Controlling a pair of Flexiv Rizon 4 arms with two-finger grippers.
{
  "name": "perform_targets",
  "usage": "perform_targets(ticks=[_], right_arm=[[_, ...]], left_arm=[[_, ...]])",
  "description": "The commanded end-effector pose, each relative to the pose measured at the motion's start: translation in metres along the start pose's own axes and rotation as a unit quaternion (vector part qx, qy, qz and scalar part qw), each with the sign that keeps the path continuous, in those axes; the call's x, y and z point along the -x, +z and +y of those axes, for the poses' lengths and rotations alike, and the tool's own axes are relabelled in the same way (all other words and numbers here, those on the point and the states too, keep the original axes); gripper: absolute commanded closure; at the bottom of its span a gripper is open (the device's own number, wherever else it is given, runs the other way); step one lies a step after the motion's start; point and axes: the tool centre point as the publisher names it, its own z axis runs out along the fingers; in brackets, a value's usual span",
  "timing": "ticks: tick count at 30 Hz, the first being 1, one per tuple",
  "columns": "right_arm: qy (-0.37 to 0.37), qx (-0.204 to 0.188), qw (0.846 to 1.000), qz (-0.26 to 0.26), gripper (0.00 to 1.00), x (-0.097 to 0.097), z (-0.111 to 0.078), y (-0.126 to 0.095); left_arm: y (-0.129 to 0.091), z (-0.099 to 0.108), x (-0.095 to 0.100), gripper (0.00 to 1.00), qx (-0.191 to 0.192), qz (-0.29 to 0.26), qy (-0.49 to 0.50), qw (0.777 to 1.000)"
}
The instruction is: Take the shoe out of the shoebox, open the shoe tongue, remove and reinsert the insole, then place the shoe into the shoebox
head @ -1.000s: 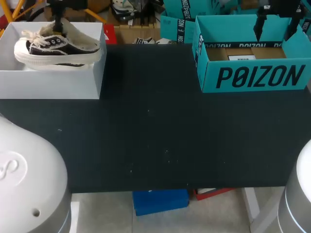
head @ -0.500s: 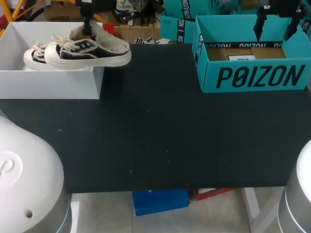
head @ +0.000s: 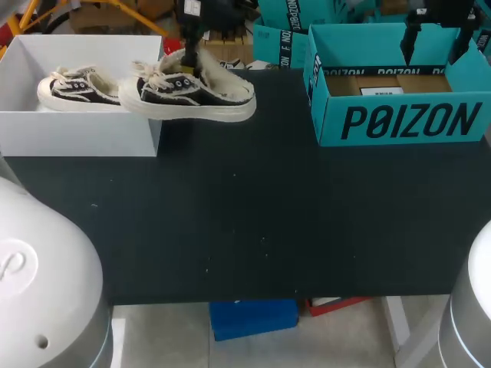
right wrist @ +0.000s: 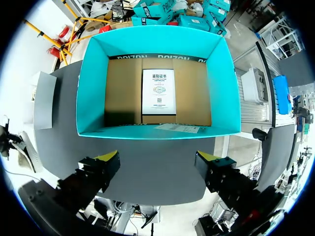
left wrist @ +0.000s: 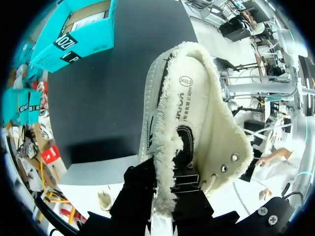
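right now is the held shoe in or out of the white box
Out. The left gripper holds the shoe raised, mostly past the white box, over the black table; another shoe lies inside the box.

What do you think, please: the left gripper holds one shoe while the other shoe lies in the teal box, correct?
Not quite: the head view shows the other shoe lying in the white box; the left gripper does hold one shoe.

The left gripper's [left wrist: 165, 196] yellow tips are buried in the black canvas shoe's [left wrist: 197, 113] cream fleecy collar. The right gripper's [head: 435, 40] upper part is cut off at the far edge.
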Motion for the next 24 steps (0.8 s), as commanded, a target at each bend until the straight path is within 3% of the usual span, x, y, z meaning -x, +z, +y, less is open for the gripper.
perform_targets(ticks=[1,24], right_arm=[[0.0,-0.001,1.0,0.0,0.0,-0.0003,0.0006,-0.0001],[0.0,-0.001,1.0,0.0,0.0,-0.0003,0.0006,-0.0001]], left_arm=[[0.0023,-0.0172,-0.0057,1.0,0.003,0.0,0.001,1.0],[0.0035,-0.0206,-0.0082,1.0,-0.002,0.005,0.012,1.0]])
